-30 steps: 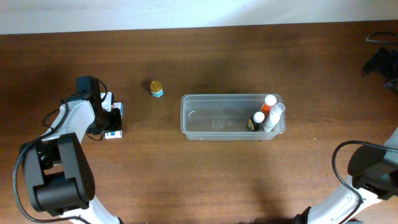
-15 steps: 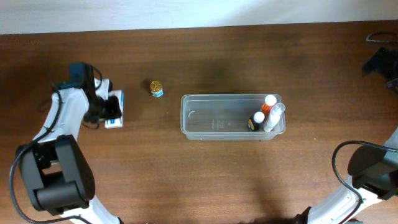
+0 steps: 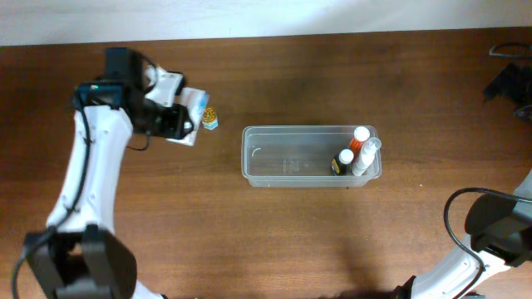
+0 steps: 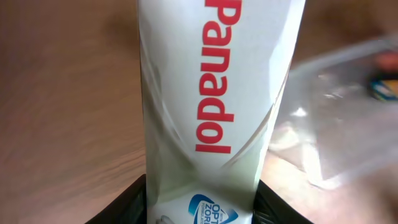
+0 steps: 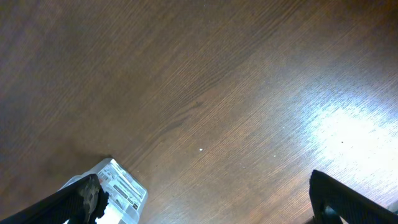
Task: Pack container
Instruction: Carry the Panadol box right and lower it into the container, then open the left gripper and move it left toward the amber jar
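My left gripper [image 3: 176,121] is shut on a white Panadol box [image 3: 189,118] and holds it in the air left of the clear plastic container [image 3: 283,163]. In the left wrist view the Panadol box [image 4: 214,99] fills the frame between the black jaws [image 4: 202,208], with the container [image 4: 348,118] blurred at right. The container holds three small bottles [image 3: 356,151] at its right end. A small gold-capped bottle [image 3: 209,118] stands on the table right beside the held box. My right gripper [image 5: 205,199] is open and empty over bare wood; it sits at the overhead view's far right edge [image 3: 519,91].
The table is dark brown wood [image 3: 274,232]. The dark object [image 3: 507,51] at the far right back corner is my right gripper.
My left gripper has lifted the Panadol box off the table at the left and carried it up and to the right, next to the gold-capped bottle. The right arm has not moved.
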`<move>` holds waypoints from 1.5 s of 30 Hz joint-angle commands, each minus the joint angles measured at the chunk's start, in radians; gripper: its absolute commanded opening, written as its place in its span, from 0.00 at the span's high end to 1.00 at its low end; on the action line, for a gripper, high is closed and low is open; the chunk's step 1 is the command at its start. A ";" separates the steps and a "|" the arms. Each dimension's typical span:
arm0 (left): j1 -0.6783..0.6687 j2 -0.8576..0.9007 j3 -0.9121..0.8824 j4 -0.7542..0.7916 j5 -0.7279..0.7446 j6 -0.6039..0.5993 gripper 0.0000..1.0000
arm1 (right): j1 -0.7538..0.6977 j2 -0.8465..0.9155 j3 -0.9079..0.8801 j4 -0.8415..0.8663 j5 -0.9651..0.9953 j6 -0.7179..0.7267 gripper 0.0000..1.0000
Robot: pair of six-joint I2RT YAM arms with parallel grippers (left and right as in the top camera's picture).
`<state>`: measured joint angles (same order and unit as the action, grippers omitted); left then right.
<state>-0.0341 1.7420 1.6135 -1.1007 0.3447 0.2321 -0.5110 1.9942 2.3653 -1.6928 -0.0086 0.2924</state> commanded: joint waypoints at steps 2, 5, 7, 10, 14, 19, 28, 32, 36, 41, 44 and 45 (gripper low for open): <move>-0.134 -0.099 0.024 -0.003 0.056 0.135 0.55 | 0.000 -0.011 -0.006 -0.005 -0.003 0.011 0.02; -0.240 -0.109 0.024 -0.002 0.052 0.186 0.55 | 0.000 -0.011 -0.006 -0.005 -0.003 0.011 0.02; -0.302 -0.103 0.024 -0.003 0.051 0.219 0.55 | 0.000 -0.011 -0.006 -0.005 -0.003 0.011 0.02; -0.379 -0.085 0.024 -0.003 0.023 0.265 0.55 | 0.000 -0.011 -0.006 -0.005 -0.003 0.011 0.02; -0.447 -0.046 0.024 -0.003 -0.027 0.343 0.55 | 0.000 -0.011 -0.006 -0.005 -0.003 0.011 0.02; -0.475 0.008 0.024 -0.003 -0.027 0.451 0.54 | 0.000 -0.011 -0.006 -0.005 -0.003 0.011 0.02; -0.475 0.132 0.024 0.002 -0.027 0.601 0.54 | 0.000 -0.011 -0.006 -0.005 -0.003 0.011 0.02; -0.475 0.173 0.024 0.019 -0.027 0.613 0.54 | 0.000 -0.011 -0.006 -0.005 -0.003 0.011 0.02; -0.475 0.192 0.024 0.051 -0.027 0.613 0.54 | 0.000 -0.011 -0.006 -0.005 -0.003 0.012 0.02; -0.475 0.220 0.024 0.081 -0.027 0.631 0.54 | 0.000 -0.011 -0.006 -0.005 -0.003 0.011 0.02; -0.475 0.239 0.024 0.098 -0.027 0.631 0.53 | 0.000 -0.011 -0.006 -0.005 -0.003 0.011 0.02; -0.475 0.242 0.024 0.099 -0.027 0.631 0.53 | 0.000 -0.011 -0.006 -0.005 -0.003 0.011 0.02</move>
<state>-0.5087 1.9572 1.6199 -1.0061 0.3138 0.8391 -0.5110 1.9942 2.3653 -1.6928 -0.0086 0.2924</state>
